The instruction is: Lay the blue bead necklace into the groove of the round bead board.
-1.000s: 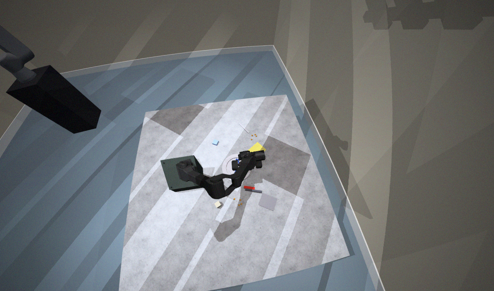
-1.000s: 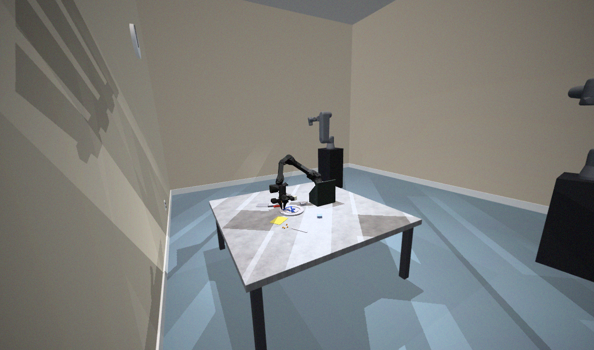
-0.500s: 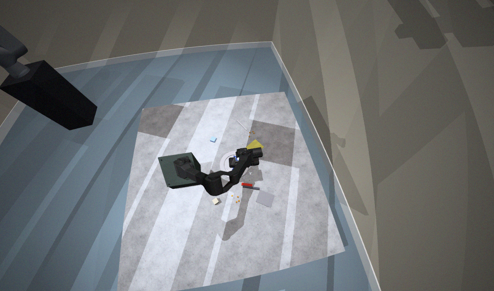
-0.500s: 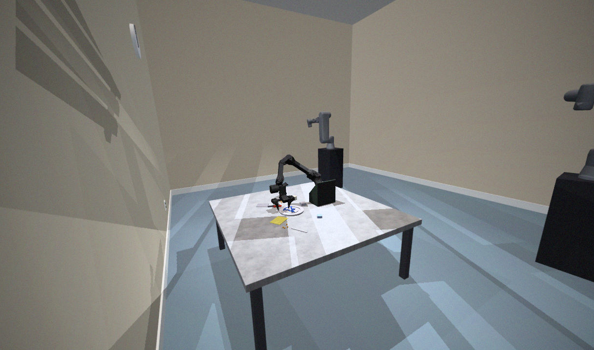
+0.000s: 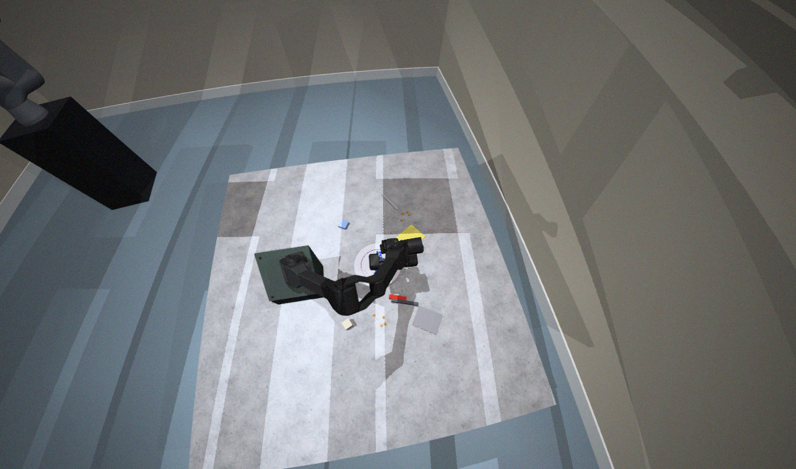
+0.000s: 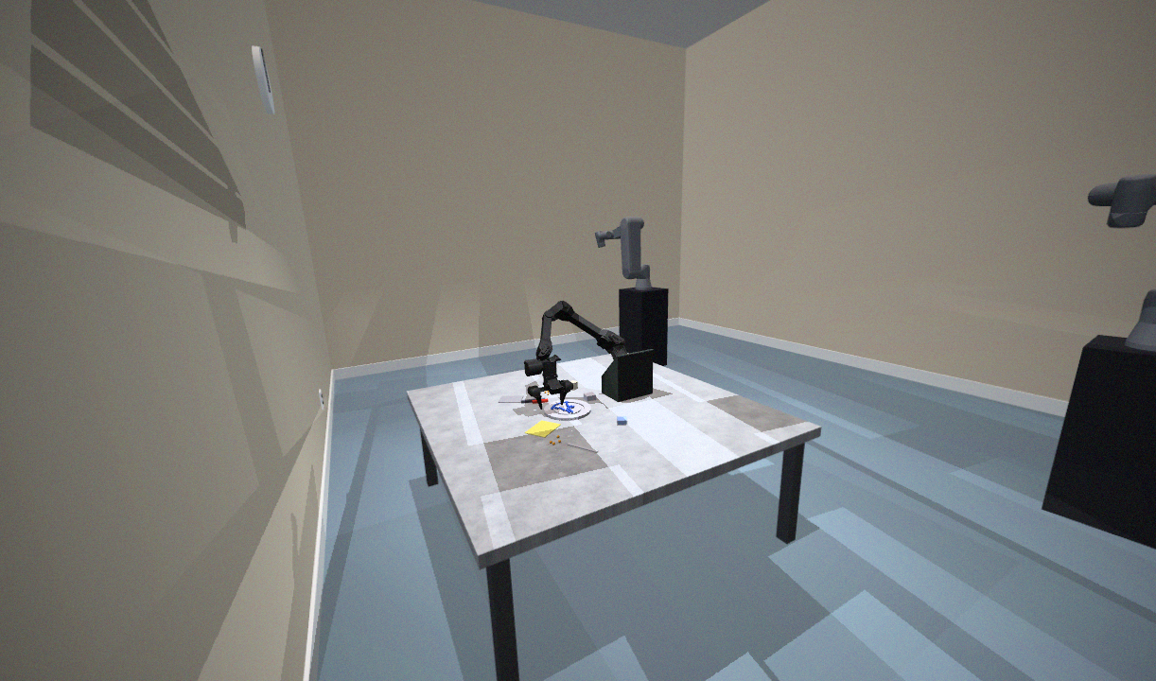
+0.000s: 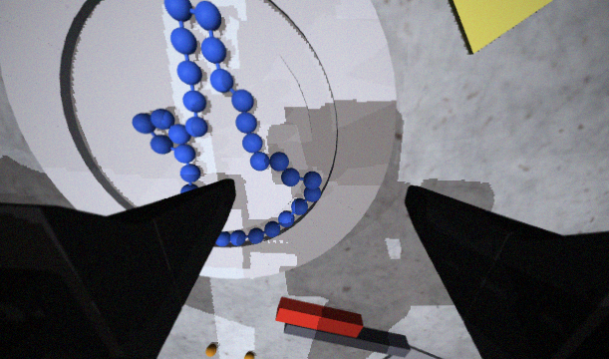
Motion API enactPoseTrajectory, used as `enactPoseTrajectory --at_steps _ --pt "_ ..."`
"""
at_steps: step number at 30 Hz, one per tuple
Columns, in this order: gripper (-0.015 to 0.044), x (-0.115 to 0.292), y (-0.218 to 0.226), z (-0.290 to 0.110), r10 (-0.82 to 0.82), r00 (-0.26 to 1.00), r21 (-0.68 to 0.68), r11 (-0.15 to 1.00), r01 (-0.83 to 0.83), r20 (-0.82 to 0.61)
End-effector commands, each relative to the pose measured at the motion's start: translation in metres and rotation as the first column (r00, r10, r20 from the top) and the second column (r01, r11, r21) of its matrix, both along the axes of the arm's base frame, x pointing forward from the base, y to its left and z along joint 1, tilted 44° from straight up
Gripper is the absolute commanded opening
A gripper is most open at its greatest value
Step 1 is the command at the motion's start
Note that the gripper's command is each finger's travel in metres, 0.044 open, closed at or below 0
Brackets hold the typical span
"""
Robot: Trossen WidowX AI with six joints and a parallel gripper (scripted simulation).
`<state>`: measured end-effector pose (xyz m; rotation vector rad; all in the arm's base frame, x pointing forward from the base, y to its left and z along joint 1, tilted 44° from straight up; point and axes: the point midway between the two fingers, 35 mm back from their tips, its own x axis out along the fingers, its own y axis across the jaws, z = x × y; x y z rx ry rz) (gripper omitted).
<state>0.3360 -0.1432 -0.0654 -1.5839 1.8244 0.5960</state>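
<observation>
The round white bead board (image 7: 115, 75) (image 5: 365, 262) (image 6: 579, 409) lies on the table, with a thin dark groove (image 7: 67, 100) ringing it. The blue bead necklace (image 7: 194, 100) (image 6: 565, 408) lies on the board. Two strands run across the inner face, with a small clump at the left. Its lower stretch curves along the groove near the board's near edge, and a few beads are hidden behind my left finger. My gripper (image 7: 320, 190) (image 5: 383, 256) (image 6: 556, 394) is open and empty, just above the board's near edge, with its fingers to either side of that stretch.
A yellow sheet (image 7: 493, 17) (image 5: 410, 232) (image 6: 542, 428) lies beyond the board. A red-handled tool (image 7: 319, 316) (image 5: 398, 298) and small orange beads (image 7: 211, 349) (image 5: 382, 318) lie on the near side. A grey square (image 5: 426, 319), a cream cube (image 5: 347, 324) and a blue block (image 5: 343, 223) lie around it.
</observation>
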Motion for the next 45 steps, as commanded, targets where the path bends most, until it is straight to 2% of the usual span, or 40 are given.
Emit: enactPoseTrajectory --at_steps 1,8,10,15,20,26,31,33,45 --pt "0.044 0.0 0.0 0.0 -0.002 1.0 -0.002 1.0 0.002 0.0" --pt "0.044 0.0 0.0 0.0 -0.002 1.0 -0.002 1.0 0.002 0.0" --pt "0.0387 -0.001 0.001 0.0 -0.045 0.998 -0.005 0.999 0.045 0.041" --pt "0.0256 -0.003 0.007 0.004 -0.343 0.875 0.029 0.934 0.356 0.341" --pt "0.0125 -0.005 0.013 0.008 -0.573 0.568 0.159 0.773 0.614 0.591" --pt "0.012 -0.008 0.021 0.013 -0.674 0.052 0.406 0.502 0.764 0.737" --pt "0.012 -0.011 0.027 0.017 -0.593 -0.395 0.634 0.269 0.725 0.702" --pt "0.012 -0.012 0.028 0.018 -0.552 -0.494 0.687 0.217 0.693 0.672" --pt "0.012 -0.012 0.028 0.018 -0.541 -0.516 0.699 0.205 0.685 0.664"
